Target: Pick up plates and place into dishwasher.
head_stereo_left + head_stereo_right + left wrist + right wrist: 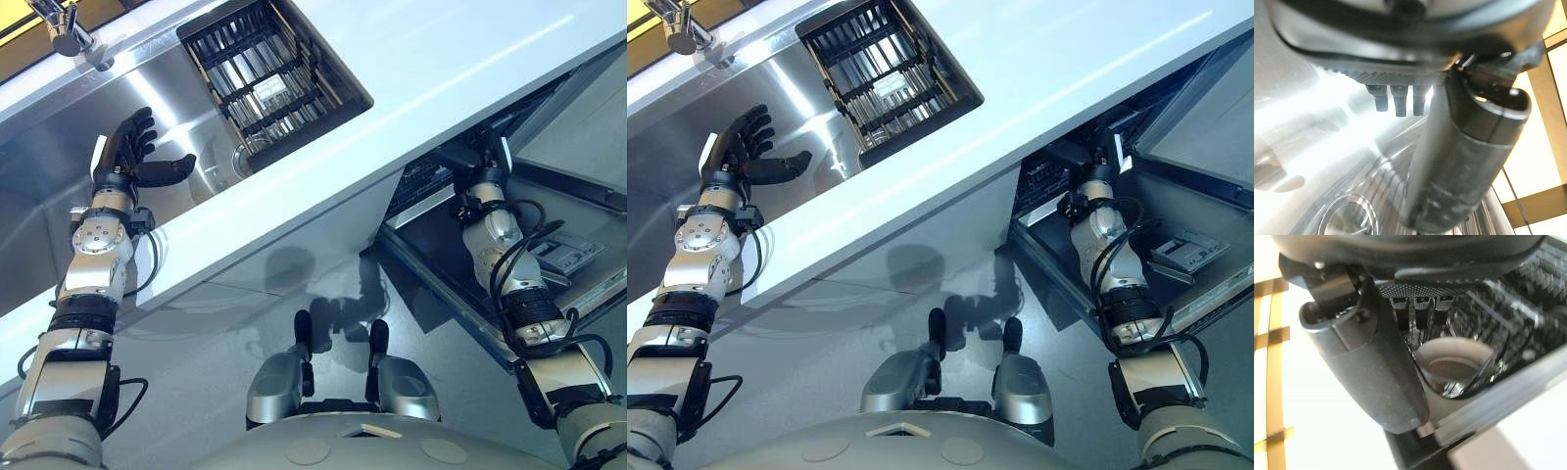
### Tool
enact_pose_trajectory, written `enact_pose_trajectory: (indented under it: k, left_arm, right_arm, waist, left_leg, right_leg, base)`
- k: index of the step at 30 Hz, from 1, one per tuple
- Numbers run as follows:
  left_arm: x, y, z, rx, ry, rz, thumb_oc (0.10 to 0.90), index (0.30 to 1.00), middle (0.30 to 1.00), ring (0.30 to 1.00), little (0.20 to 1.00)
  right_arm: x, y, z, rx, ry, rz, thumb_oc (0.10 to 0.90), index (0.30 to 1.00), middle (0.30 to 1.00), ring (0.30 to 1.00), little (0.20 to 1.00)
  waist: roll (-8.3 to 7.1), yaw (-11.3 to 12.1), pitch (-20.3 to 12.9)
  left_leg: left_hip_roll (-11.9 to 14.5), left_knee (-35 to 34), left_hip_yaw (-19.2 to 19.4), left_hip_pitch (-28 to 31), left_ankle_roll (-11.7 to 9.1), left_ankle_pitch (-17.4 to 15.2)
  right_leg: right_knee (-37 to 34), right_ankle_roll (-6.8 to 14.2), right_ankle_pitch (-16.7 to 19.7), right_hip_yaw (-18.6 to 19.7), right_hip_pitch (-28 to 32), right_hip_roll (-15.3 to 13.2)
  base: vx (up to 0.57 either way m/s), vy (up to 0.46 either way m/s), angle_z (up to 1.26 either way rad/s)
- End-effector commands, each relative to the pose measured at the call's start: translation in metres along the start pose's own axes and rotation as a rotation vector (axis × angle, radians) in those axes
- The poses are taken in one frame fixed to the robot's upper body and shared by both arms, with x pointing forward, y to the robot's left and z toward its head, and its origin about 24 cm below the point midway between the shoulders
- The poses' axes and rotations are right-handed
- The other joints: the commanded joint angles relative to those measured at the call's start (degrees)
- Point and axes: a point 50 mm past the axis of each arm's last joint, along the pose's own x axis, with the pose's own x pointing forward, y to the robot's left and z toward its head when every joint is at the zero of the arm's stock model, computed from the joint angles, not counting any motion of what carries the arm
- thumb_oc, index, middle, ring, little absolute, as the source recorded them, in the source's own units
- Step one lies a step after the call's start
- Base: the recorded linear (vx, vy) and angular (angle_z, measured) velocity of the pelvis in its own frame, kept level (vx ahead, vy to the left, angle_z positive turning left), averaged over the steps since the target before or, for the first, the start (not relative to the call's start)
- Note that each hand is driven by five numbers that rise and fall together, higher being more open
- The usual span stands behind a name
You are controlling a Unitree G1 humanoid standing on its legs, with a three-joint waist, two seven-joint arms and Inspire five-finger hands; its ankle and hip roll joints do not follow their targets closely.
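My left hand (127, 152) hovers over the steel sink (39, 186), open, with fingers spread and nothing in it. Past its thumb (1464, 147) the sink floor and drain (1347, 215) show. My right hand (487, 162) reaches under the counter into the dishwasher (431, 186). In the right wrist view its fingers (1420, 308) are straight and hold nothing. Just beyond them a round pale dish (1452, 362) with a dark inside sits in the dishwasher's wire rack (1528, 308). I cannot tell whether the fingers touch it.
A black dish rack (265, 73) sits in the sink's far right part, with a pale item in it that I cannot identify. A faucet (64, 29) stands at the far left. The white counter (441, 78) overhangs the dishwasher. The lowered dishwasher door (549, 255) lies beneath my right arm.
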Motion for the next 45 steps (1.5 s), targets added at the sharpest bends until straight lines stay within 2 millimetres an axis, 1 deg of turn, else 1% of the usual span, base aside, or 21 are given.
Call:
enact_pose_trajectory:
  k: [1,2,4,7,9,11,13,15,18,21,25,27,29,32,35,37,38,41,42,45]
  left_arm:
    - [-0.023,-0.001,-0.016,0.075,-0.015,-0.037,0.800,0.900,0.900,0.900,0.900]
    - [-0.026,0.001,-0.015,0.071,-0.019,-0.028,0.800,0.900,0.900,0.900,0.900]
    - [-0.032,0.008,-0.014,0.066,-0.032,0.001,0.800,0.900,0.900,0.900,0.900]
    - [-0.039,0.019,-0.013,0.064,-0.043,0.045,0.800,0.900,0.900,0.900,0.900]
    - [-0.043,0.026,-0.011,0.063,-0.056,0.080,0.800,0.900,0.900,0.900,0.900]
    - [-0.045,0.034,-0.009,0.055,-0.077,0.116,0.800,0.900,0.900,0.900,0.900]
    - [-0.046,0.038,-0.007,0.049,-0.090,0.145,0.800,0.900,0.900,0.900,0.900]
    - [-0.047,0.045,-0.004,0.032,-0.114,0.193,0.800,0.900,0.900,0.900,0.900]
    - [-0.046,0.051,-0.001,0.015,-0.133,0.240,0.800,0.900,0.900,0.900,0.900]
    - [-0.043,0.054,0.004,0.016,-0.143,0.256,0.800,0.900,0.900,0.900,0.900]
    - [-0.040,0.058,0.010,0.013,-0.153,0.265,0.800,0.900,0.900,0.900,0.900]
    - [-0.037,0.061,0.013,0.000,-0.158,0.268,0.800,0.900,0.900,0.900,0.900]
    - [-0.035,0.062,0.015,-0.015,-0.163,0.268,0.800,0.900,0.900,0.900,0.900]
    - [-0.031,0.063,0.023,-0.013,-0.175,0.263,0.800,0.900,0.900,0.900,0.900]
    - [-0.024,0.065,0.033,-0.026,-0.204,0.259,0.800,0.900,0.900,0.900,0.900]
    - [-0.017,0.067,0.045,-0.035,-0.249,0.262,0.800,0.900,0.900,0.900,0.900]
    - [-0.015,0.067,0.047,-0.037,-0.259,0.262,0.800,0.900,0.900,0.900,0.900]
    - [-0.004,0.063,0.071,-0.045,-0.332,0.248,0.800,0.900,0.900,0.900,0.900]
    - [0.001,0.060,0.085,-0.041,-0.375,0.239,0.800,0.900,0.900,0.900,0.900]
    - [0.007,0.054,0.104,-0.044,-0.430,0.234,0.800,0.900,0.900,0.900,0.900]
  right_arm:
    - [0.008,0.038,0.081,0.019,-0.365,0.123,0.800,0.900,0.900,0.900,0.900]
    - [0.004,0.026,0.070,-0.029,-0.334,0.081,0.800,0.900,0.900,0.900,0.900]
    - [-0.012,-0.013,0.049,-0.093,-0.273,-0.011,0.800,0.900,0.900,0.900,0.900]
    - [-0.032,-0.052,0.037,-0.139,-0.240,-0.107,0.800,0.900,0.900,0.900,0.900]
    - [-0.044,-0.073,0.034,-0.157,-0.242,-0.179,0.800,0.900,0.900,0.900,0.900]
    - [-0.054,-0.092,0.037,-0.172,-0.275,-0.267,0.800,0.900,0.900,0.900,0.900]
    - [-0.061,-0.102,0.041,-0.178,-0.306,-0.331,0.800,0.900,0.900,0.900,0.900]
    - [-0.070,-0.117,0.049,-0.173,-0.369,-0.449,0.800,0.900,0.900,0.900,0.900]
    - [-0.081,-0.139,0.056,-0.173,-0.429,-0.601,0.800,0.900,0.900,0.900,0.900]
    - [-0.087,-0.160,0.052,-0.188,-0.407,-0.709,0.800,0.900,0.900,0.900,0.900]
    - [-0.093,-0.173,0.032,-0.189,-0.312,-0.800,0.800,0.900,0.900,0.900,0.900]
    - [-0.099,-0.183,0.020,-0.210,-0.251,-0.873,0.800,0.900,0.900,0.900,0.900]
    - [-0.103,-0.189,0.008,-0.222,-0.192,-0.914,0.800,0.900,0.900,0.900,0.900]
    - [-0.107,-0.193,-0.010,-0.181,-0.106,-0.911,0.800,0.900,0.900,0.900,0.900]
    - [-0.110,-0.193,-0.032,-0.029,-0.026,-0.891,0.800,0.900,0.900,0.900,0.900]
    - [-0.108,-0.193,-0.045,0.175,-0.004,-0.905,0.800,0.900,0.900,0.900,0.900]
    - [-0.108,-0.194,-0.047,0.215,-0.001,-0.917,0.800,0.900,0.900,0.900,0.900]
    - [-0.099,-0.193,-0.056,0.424,0.007,-0.944,0.800,0.900,0.900,0.900,0.900]
    - [-0.090,-0.187,-0.057,0.524,0.008,-0.954,0.800,0.900,0.900,0.900,0.900]
    - [-0.077,-0.174,-0.060,0.663,0.011,-0.935,0.800,0.900,0.900,0.900,0.900]
  waist:
    - [-4.08,2.6,-7.6]
    - [-4.21,2.2,-7.5]
    - [-4.46,0.7,-7.4]
    - [-4.66,-0.8,-7.4]
    - [-4.75,-1.8,-7.3]
    - [-4.80,-2.7,-7.0]
    - [-4.79,-3.3,-7.0]
    - [-4.79,-4.3,-7.1]
    - [-4.64,-5.4,-7.4]
    - [-4.42,-5.8,-7.8]
    - [-4.09,-6.1,-7.9]
    - [-3.84,-6.0,-7.9]
    - [-3.58,-6.0,-7.6]
    - [-3.09,-5.8,-6.8]
    - [-2.63,-5.6,-5.0]
    - [-2.42,-5.5,-2.6]
    - [-2.39,-5.4,-2.2]
    - [-2.00,-4.7,1.3]
    - [-1.78,-4.3,3.2]
    - [-1.24,-3.9,5.8]
  left_leg:
    - [-4.7,6.6,1.2,-1.2,2.5,-9.1]
    - [-4.7,6.4,1.5,-0.9,2.6,-9.2]
    - [-4.7,5.7,2.5,0.1,2.9,-9.5]
    - [-4.7,4.9,3.8,1.1,3.3,-9.8]
    - [-4.7,4.5,4.7,1.4,3.6,-10.0]
    - [-4.7,4.2,5.5,1.7,3.7,-10.2]
    - [-4.7,3.8,6.2,2.0,3.8,-10.3]
    - [-4.8,3.3,7.1,2.1,3.9,-10.3]
    - [-4.8,2.9,8.4,2.3,3.9,-10.5]
    - [-4.9,2.5,9.2,2.3,3.8,-10.6]
    - [-5.0,2.3,9.7,2.1,3.9,-10.5]
    - [-4.9,2.5,9.9,1.8,3.9,-10.5]
    - [-4.8,2.9,10.0,1.6,4.0,-10.6]
    - [-4.6,3.8,10.0,0.8,4.1,-10.6]
    - [-4.3,5.7,9.7,-0.9,4.1,-10.7]
    - [-4.2,8.1,9.5,-3.4,3.9,-10.8]
    - [-4.2,8.6,9.4,-3.9,3.8,-10.9]
    - [-4.2,11.9,8.7,-7.5,3.6,-11.1]
    - [-4.3,13.6,8.3,-9.5,3.4,-11.2]
    - [-4.3,16.5,7.5,-12.8,3.3,-11.4]
  right_leg:
    - [13.6,0.4,-9.9,1.9,-5.6,2.6]
    - [13.7,0.6,-9.8,2.1,-5.6,2.6]
    - [14.0,1.1,-9.7,2.5,-5.7,2.4]
    - [14.0,1.8,-9.4,3.1,-5.7,2.2]
    - [13.8,2.2,-9.2,3.6,-5.9,2.1]
    - [13.9,2.7,-9.0,4.0,-6.2,2.0]
    - [13.9,3.0,-8.9,4.2,-6.4,1.9]
    - [13.8,3.5,-8.6,4.5,-6.8,1.8]
    - [13.7,4.2,-8.3,4.7,-7.3,1.5]
    - [13.5,4.7,-8.1,4.7,-7.6,1.3]
    - [13.2,5.0,-7.9,4.9,-7.9,1.3]
    - [13.6,5.1,-8.0,4.9,-8.2,1.3]
    - [14.4,5.2,-8.2,4.8,-8.7,1.1]
    - [16.1,5.2,-8.6,4.6,-9.6,1.0]
    - [18.4,4.9,-9.3,4.8,-11.1,0.7]
    - [20.1,4.5,-9.7,5.0,-12.8,0.3]
    - [20.3,4.4,-9.8,5.1,-13.1,0.3]
    - [21.5,3.7,-9.6,5.2,-14.9,-0.1]
    - [22.0,3.1,-9.6,5.2,-15.9,-0.1]
    - [23.8,2.1,-9.9,5.2,-18.0,-0.2]
  base:
    - [0.00,0.037,0.10]
    - [0.00,0.050,0.13]
    - [0.00,0.062,0.11]
    - [-0.01,0.041,-0.01]
    - [-0.03,0.033,-0.15]
    - [-0.05,0.024,-0.25]
    - [-0.06,0.017,-0.25]
    - [-0.08,0.026,-0.28]
    - [-0.06,0.019,-0.25]
    - [-0.03,-0.005,-0.25]
    - [-0.03,-0.023,-0.15]
    - [-0.01,-0.049,-0.10]
    - [0.01,-0.078,-0.11]
    - [0.00,-0.079,-0.02]
    - [-0.05,-0.093,-0.08]
    - [-0.13,-0.093,-0.10]
    - [-0.12,-0.079,0.04]
    - [-0.17,-0.096,0.20]
    - [-0.21,-0.091,0.18]
    - [-0.15,-0.033,0.16]
